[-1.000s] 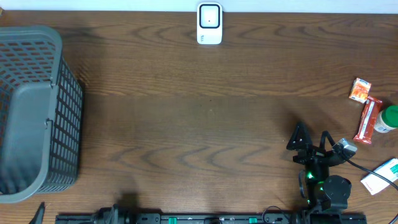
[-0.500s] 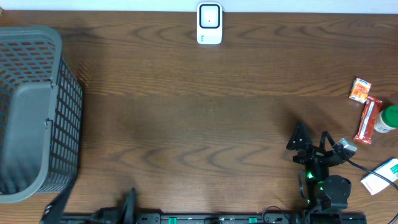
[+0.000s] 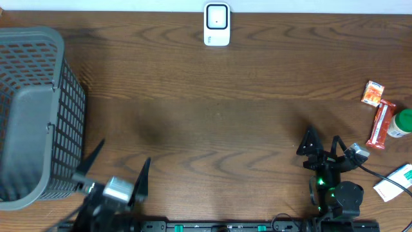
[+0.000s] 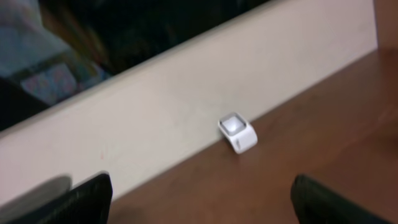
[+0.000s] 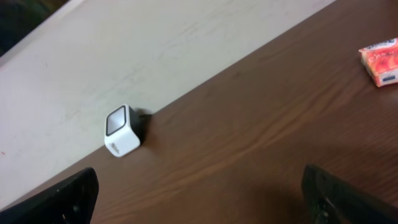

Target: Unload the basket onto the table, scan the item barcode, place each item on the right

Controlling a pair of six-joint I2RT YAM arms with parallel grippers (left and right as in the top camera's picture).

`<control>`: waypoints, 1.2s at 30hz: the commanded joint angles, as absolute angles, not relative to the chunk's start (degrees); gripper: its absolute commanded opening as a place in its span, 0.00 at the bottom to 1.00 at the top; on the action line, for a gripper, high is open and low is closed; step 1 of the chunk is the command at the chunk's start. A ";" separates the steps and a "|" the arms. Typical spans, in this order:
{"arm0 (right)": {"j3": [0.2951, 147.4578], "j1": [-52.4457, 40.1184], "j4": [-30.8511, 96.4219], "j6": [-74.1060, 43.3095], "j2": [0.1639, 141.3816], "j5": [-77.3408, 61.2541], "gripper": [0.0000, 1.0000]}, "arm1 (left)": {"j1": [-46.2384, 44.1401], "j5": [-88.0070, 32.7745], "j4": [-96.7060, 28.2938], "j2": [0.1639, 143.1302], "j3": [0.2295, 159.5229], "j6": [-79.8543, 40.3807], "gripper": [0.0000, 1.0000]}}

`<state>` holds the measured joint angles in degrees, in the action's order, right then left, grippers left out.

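Observation:
The white barcode scanner [image 3: 217,24] stands at the table's far edge, centre; it also shows in the left wrist view [image 4: 237,132] and the right wrist view [image 5: 122,130]. Items lie at the right edge: an orange packet [image 3: 373,93], a red bar [image 3: 381,124], a green-capped bottle [image 3: 400,123] and a white box [image 3: 396,182]. My left gripper [image 3: 116,169] is open and empty near the front left. My right gripper [image 3: 323,143] is open and empty at the front right, left of the items. The orange packet [image 5: 380,61] sits at the top right of the right wrist view.
A large grey mesh basket [image 3: 32,116] takes up the left side of the table, close to the left gripper. A pale wall runs behind the scanner. Cables and the arm bases line the front edge.
The left arm has come down into view from the front edge and moved forward beside the basket. The right arm and the items have not moved.

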<state>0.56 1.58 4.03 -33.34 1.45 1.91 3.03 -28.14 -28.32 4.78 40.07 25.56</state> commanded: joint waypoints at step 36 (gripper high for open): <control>0.32 1.85 4.08 -33.78 1.52 1.85 0.99 | 1.89 -0.19 -4.19 0.08 0.23 -3.18 0.91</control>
<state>0.56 1.58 4.03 -33.34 1.50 1.91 2.13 -3.88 -3.29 0.69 2.00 2.70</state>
